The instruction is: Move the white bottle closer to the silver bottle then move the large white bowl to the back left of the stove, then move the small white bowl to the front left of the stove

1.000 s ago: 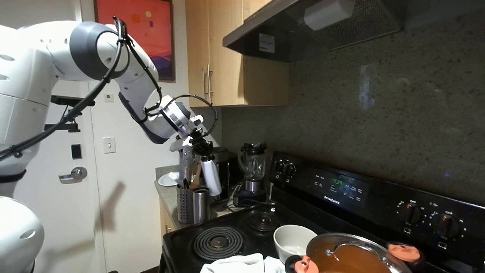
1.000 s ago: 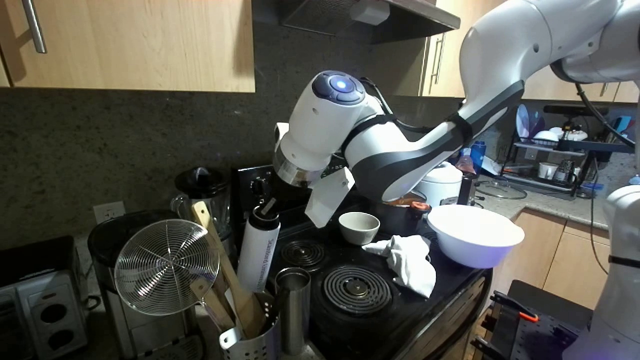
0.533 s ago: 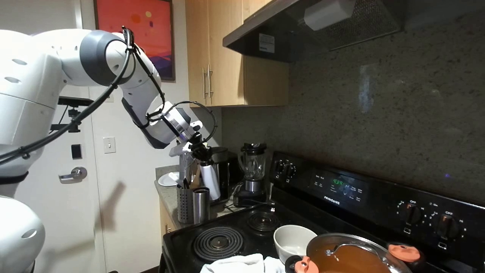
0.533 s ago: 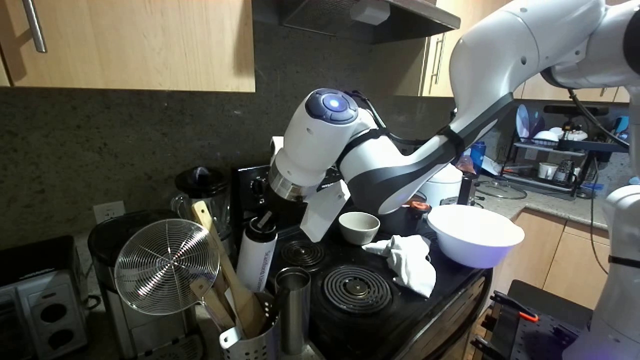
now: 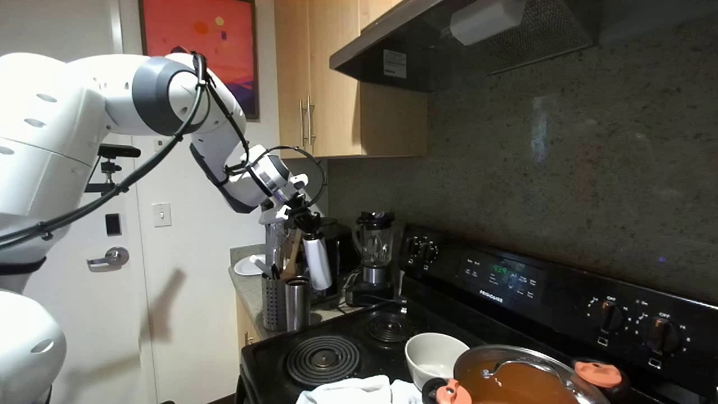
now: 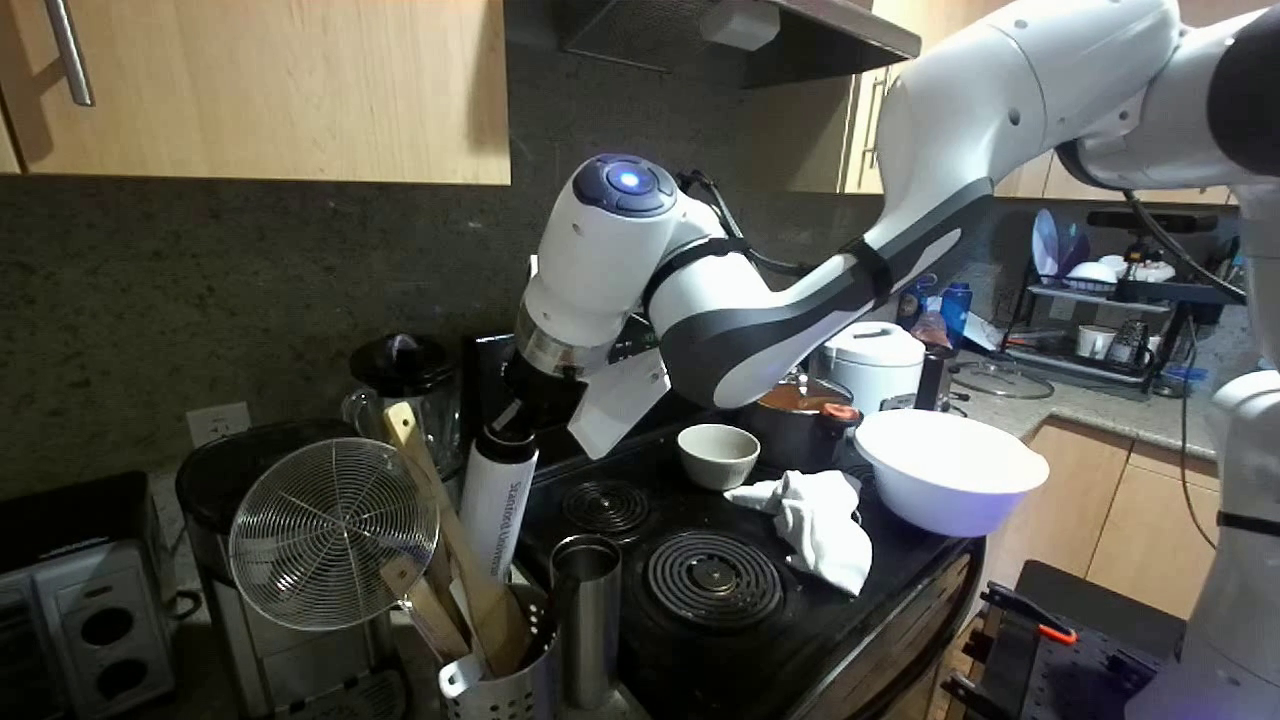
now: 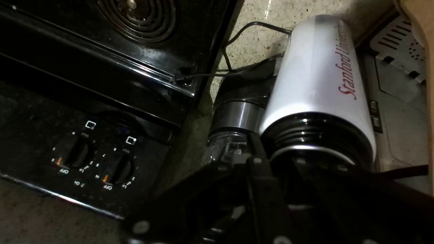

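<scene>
The white bottle (image 5: 318, 264) hangs tilted from my gripper (image 5: 309, 225), apparently above the counter behind the silver bottle (image 5: 298, 303). In the wrist view my gripper (image 7: 276, 149) is shut on the dark rim of the white bottle (image 7: 315, 74); its base is hidden. The silver bottle (image 6: 587, 620) stands upright beside the stove (image 6: 720, 660). The small white bowl (image 6: 718, 455) sits on the stove and also shows in an exterior view (image 5: 435, 359). The large white bowl (image 6: 950, 480) is at the stove's far front corner.
A perforated canister (image 5: 274, 303) with utensils and a wire skimmer (image 6: 340, 530) stands against the silver bottle. A blender (image 5: 376, 247) and a coffee maker (image 6: 290, 640) are close to the held bottle. A towel (image 6: 820, 530) and a lidded pot (image 6: 800, 430) are on the stove.
The gripper with the white bottle dips slightly, then rises a little and shifts leftward in the exterior view facing the utensils. The bottle hangs somewhat more upright. The bowls and silver bottle have not moved.
</scene>
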Available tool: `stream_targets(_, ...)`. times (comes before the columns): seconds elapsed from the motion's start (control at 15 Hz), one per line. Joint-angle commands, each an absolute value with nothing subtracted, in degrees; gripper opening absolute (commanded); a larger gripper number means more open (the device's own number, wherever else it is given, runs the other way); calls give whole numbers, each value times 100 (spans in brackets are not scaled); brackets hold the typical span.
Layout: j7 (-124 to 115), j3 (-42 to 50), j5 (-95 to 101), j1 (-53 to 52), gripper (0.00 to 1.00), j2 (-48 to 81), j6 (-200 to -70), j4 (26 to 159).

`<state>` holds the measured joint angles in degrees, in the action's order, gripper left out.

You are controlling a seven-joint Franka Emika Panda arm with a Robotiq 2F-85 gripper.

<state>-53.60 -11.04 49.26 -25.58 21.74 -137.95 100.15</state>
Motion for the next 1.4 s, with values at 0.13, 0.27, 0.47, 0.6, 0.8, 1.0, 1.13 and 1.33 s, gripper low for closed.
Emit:
stream_targets(0.13, -4964, -1067, 4558, -2729, 6, 2618, -12917, 9160)
stream_targets(0.27, -4986, -1050, 4531, -2789, 6, 2762, -12742, 8970)
stream_targets(0.47, -4983, -1047, 4370, -2840, 6, 2970, -12563, 8740)
stream_targets(0.6, -4901, -1061, 4151, -2838, 6, 3109, -12466, 8574)
stream_targets(0.8, -4743, -1018, 3763, -2852, 6, 3268, -12337, 8385)
stream_targets(1.0, -4641, -920, 3515, -2903, 6, 3381, -12266, 8270)
stream_targets(1.13, -4651, -864, 3420, -2924, 6, 3448, -12259, 8220)
stream_targets(1.33, -4718, -743, 3411, -2983, 6, 3538, -12361, 8196)
